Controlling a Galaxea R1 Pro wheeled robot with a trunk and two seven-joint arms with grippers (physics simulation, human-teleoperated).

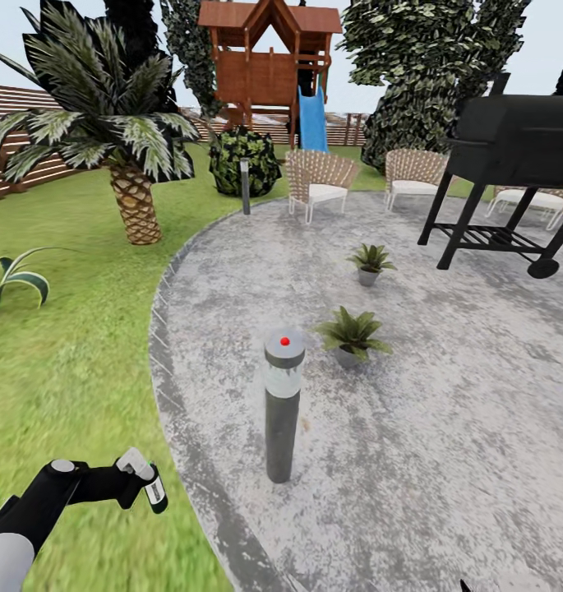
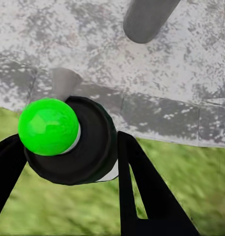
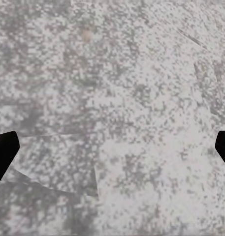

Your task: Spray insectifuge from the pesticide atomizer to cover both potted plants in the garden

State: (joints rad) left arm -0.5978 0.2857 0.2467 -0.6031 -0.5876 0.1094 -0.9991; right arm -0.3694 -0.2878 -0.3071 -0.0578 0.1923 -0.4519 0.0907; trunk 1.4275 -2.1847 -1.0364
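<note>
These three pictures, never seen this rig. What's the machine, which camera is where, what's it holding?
It is a simulated wheeled robot with two arms, steered by a person. The big picture looks down from its head over a garden: a stone patio, lawn, a grey bollard lamp, two potted plants, chairs and a black grill.

The other two come from cameras near each hand. The left hand is shut on the pesticide atomizer; in its wrist view the dark bottle sits between the black fingers, with a green ball on it. The right hand's fingers stand wide apart over bare patio stone, holding nothing.
</note>
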